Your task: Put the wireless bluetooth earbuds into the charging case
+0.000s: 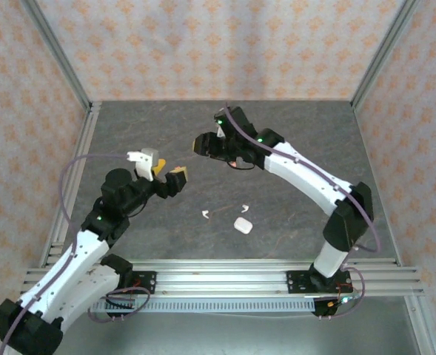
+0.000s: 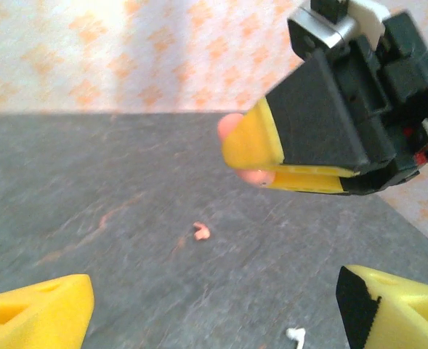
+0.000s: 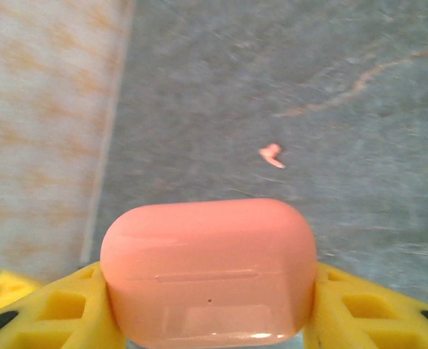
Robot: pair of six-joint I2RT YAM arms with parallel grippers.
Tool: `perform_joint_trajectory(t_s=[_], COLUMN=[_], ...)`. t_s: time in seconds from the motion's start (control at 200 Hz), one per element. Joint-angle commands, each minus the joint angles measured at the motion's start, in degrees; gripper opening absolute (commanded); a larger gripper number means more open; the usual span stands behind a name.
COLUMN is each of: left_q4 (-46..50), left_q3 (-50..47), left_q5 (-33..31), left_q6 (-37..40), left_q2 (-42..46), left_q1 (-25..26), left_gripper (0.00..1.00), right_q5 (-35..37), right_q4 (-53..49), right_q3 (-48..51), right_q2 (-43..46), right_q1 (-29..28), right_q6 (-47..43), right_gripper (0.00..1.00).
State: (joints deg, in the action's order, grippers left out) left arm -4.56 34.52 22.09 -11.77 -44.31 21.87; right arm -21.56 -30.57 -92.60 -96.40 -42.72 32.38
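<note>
The right end effector (image 3: 208, 294) is clamped on the coral-pink charging case (image 3: 208, 254), one finger on each short end, and holds it above the surface (image 1: 129, 133) near the middle. The seam looks shut, so I judge the lid is not yet lifted. The left end effector (image 2: 214, 316) hangs just left of it and a little nearer, fingers spread wide and holding nothing.

One coral-pink earbud (image 2: 201, 232) lies on the surface under and just beyond the held case, straight ahead of the open left fingers. It is too small to read its stem direction firmly. A white earbud (image 2: 295, 336) lies close under the left end effector, to its right. The white case (image 1: 242, 225) rests near and right of centre.

The free left arm seems better placed to pick up the coral earbud.
</note>
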Motion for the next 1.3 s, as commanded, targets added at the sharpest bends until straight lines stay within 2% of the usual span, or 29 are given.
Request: perform_joint_trajectory(t_s=[0.0,0.165,0.355,0.56,0.68,0.911,1.181,1.296], left_q4=[-10.5,-10.29,-13.02,-12.88,-13.78,-10.73,-12.39,-15.58], left_q3=[4.29,12.86,17.12,17.26,14.02,13.3,13.38,13.24], left_q5=[-0.21,-2.28,-5.31,-7.26,-9.17,-5.37,-3.87,-2.87], left_q6=[3.77,5.51,2.92,2.45,2.59,5.57,4.67,2.87], left_q2=[-4.31,-14.63,-20.47,-21.27,-19.37,-18.2,-19.43,-20.99], left_q1=[2.67,7.23,7.66,7.68,7.67,7.41,7.26,7.26], left_gripper=[0.86,0.81,0.68,0.65,0.65,0.67,0.63,0.62], right_q5=[-5.13,-7.32,-9.16,-11.42,-12.34,-13.6,-11.99,-12.98], right_q4=[6.85,12.47,16.72,21.08,25.61,26.39,24.59,26.96], right_q3=[2.66,5.23,7.62,10.26,13.12,14.41,15.11,16.28], right_q2=[2.66,5.95,8.04,9.69,10.98,11.89,13.29,13.04], right_q1=[0.22,0.27,0.66,2.12,3.65,4.48,4.84,4.84], right_q6=[6.87,11.72,15.76,19.99,23.81,24.51,23.2,25.09], right_gripper=[0.47,0.47,0.47,0.47,0.47,0.47,0.48,0.47])
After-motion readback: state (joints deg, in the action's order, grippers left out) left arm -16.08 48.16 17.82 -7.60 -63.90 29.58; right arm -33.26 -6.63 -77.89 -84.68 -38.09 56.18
